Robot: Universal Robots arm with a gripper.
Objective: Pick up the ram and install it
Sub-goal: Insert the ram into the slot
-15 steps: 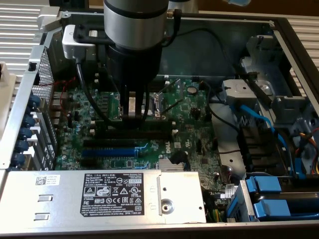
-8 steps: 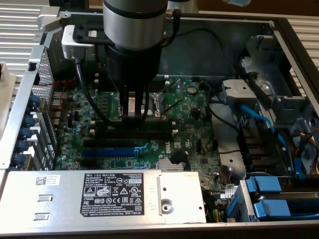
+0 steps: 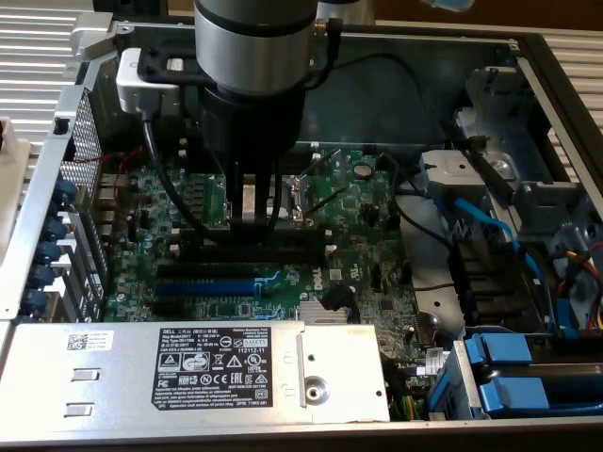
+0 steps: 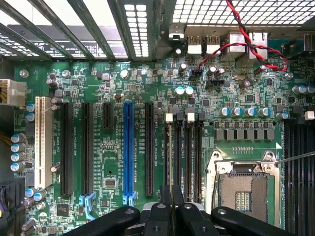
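The ram [image 4: 171, 157] shows edge-on in the wrist view as a thin olive line. It runs from my fingertips along the outermost black memory slot to its white end clip [image 4: 170, 118]. My gripper [image 4: 171, 204] is shut on that thin edge. In the exterior view the gripper [image 3: 252, 218] hangs straight down over the motherboard, its fingers just above the long black slots [image 3: 236, 256]. The arm hides the stick there. I cannot tell whether the ram is seated in the slot or only resting on it.
Bare black memory slots [image 4: 189, 157] lie beside the ram, then the open CPU socket [image 4: 243, 191]. A blue expansion slot [image 4: 129, 147] lies on the other side. A red and black wire pair [image 4: 246, 34] crosses near the rear ports. A labelled metal cover [image 3: 226, 363] spans the case front.
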